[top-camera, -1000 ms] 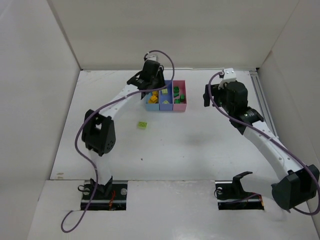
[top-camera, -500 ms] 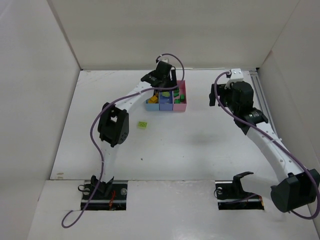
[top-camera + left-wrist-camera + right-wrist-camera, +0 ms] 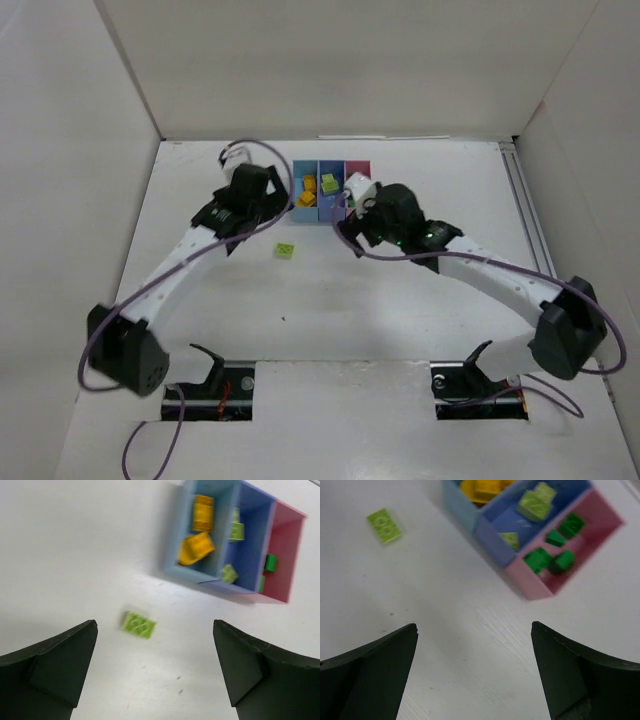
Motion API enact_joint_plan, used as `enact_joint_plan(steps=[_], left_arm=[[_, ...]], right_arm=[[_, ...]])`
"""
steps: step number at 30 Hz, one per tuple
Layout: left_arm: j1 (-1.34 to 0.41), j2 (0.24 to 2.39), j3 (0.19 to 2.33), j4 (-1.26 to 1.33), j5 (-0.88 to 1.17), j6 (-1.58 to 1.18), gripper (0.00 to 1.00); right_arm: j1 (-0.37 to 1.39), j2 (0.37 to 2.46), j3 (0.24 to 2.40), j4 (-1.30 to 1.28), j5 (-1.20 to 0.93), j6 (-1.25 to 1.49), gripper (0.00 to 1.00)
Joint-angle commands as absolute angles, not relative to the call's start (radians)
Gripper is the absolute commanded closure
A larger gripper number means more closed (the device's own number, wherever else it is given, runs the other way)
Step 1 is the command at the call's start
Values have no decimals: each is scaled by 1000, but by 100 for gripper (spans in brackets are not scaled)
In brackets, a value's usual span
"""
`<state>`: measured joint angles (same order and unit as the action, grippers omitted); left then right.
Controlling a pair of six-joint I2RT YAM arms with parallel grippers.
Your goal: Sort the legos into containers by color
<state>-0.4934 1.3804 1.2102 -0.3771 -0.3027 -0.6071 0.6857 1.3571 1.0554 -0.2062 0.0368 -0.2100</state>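
Three joined containers stand in a row: light blue [image 3: 303, 205], purple-blue [image 3: 328, 207] and pink [image 3: 357, 168]. The light blue one [image 3: 175, 540] holds yellow-orange legos [image 3: 196, 548]. Lime legos [image 3: 236, 530] lie in the purple-blue one, and dark green legos [image 3: 537, 560] lie in the pink one [image 3: 600, 515]. A single lime lego [image 3: 286, 250] rests on the table in front of the bins. My left gripper [image 3: 155, 625] hovers open behind and to the left of that lego [image 3: 139, 625], holding nothing. My right gripper [image 3: 474, 625] is open and empty over bare table beside the pink bin, with the loose lego [image 3: 384, 525] off to its far left.
White walls enclose the white table [image 3: 420, 300] on the left, back and right. A metal rail [image 3: 525, 205] runs along the right edge. Both arm bases [image 3: 210, 385] sit at the near edge. The two wrists stand apart, the left one left of the bins and the right one to their front right.
My left gripper has drawn back from over the bins toward the loose lime lego and opened. My right arm has swung in from the right to the front of the bins.
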Motion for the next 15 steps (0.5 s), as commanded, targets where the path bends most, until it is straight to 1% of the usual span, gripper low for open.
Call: enact_joint_plan(steps=[1,4,5,7,11,15], left_arm=[[-474,1179,1014,-504,-379,-762,0],[-474,1027,919,-595,-420,-874,0],[-465,994,905,-650,-429,-897,0],[-465,915,893,-707,-442,-948,0],[-465,804,861,-727,-422,-948,0],[-465,759,861,-727,-431,-936,0]], right_arm=[[804,1510,1158,-130,-52,-319,0],[870,1632,1265,-121,-112,-351,0],[879,1711,1294,-121,-145,-397,0],[897,1805,1377,-141,-198,-499,0],[911,1902,1475,-141,-229,-571,0],[911,2038,1594,-189,-242,-600,0]])
